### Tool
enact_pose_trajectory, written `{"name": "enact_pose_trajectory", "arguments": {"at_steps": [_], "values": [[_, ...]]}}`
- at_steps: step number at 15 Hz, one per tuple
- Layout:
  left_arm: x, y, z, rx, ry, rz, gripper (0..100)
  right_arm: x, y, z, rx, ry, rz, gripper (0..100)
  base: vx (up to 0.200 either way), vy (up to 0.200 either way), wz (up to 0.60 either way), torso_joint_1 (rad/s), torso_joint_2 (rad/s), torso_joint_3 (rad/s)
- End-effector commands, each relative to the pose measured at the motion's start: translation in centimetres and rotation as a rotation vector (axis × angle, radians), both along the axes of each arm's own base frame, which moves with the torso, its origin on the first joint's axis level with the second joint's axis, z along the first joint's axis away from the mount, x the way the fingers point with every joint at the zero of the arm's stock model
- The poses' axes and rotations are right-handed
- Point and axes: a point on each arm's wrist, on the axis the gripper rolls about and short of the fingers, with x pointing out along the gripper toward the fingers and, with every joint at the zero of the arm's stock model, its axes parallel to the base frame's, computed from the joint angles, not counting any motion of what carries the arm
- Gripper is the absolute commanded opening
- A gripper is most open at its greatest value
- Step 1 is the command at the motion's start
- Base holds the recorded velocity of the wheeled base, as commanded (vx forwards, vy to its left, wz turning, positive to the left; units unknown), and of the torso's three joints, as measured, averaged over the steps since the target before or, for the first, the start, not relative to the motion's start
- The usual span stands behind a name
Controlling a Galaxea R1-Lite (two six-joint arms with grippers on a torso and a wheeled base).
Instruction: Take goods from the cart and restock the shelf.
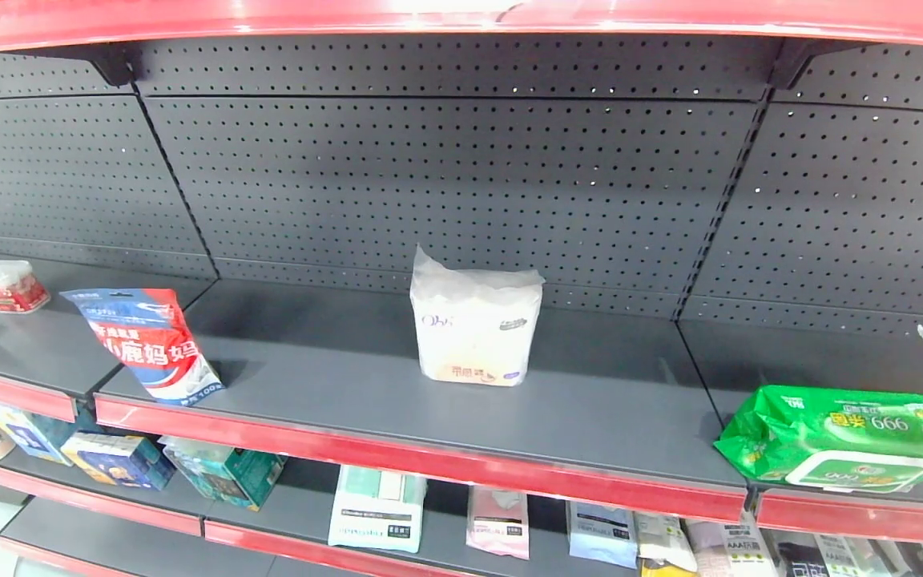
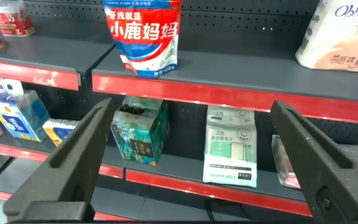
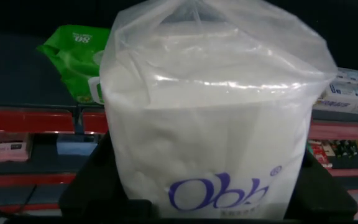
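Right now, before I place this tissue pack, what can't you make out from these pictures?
- Held tissue pack: head view's right edge cuts off all but a sliver.
- Green wet-wipes pack: right wrist view, mostly hidden behind the tissue pack.
- Shelf board right of the wipes: head view, cut off by edge and held pack.
- Lower-shelf packets: head view, tops hidden by the red shelf lip.

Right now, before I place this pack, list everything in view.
Plastic-wrapped tissue pack: one, white, upright mid grey metal shelf.
Stand-up foil pouch: one, red, white and blue, shelf front, left.
Soft wet-wipe pack: one, green, lying at shelf's right.
Small round tubs: two, red and white, far left.
Boxes and packets: several, mixed colours, lower shelf.
Left hand: one, black, open, empty.
Right hand: one, black, shut on second white plastic-wrapped pack.
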Motion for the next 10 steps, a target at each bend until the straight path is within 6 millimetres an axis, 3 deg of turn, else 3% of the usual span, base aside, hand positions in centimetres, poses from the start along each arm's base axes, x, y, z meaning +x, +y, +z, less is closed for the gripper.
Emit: {"name": "enact_pose_trajectory", "arguments": {"at_steps": [1, 10], "values": [[0.0, 0.0, 0.0, 0.000, 0.000, 0.001, 100, 0.1, -0.2, -0.7, 0.012, 0.025, -0.053, 0, 0.000, 0.000, 0.00, 0.000, 0.00, 0.000], [0.0, 0.0, 0.0, -0.001, -0.001, 0.003, 100, 0.1, -0.1, 0.6, -0.006, -0.015, -0.034, 0, 0.000, 0.000, 0.00, 0.000, 0.00, 0.000]]}}
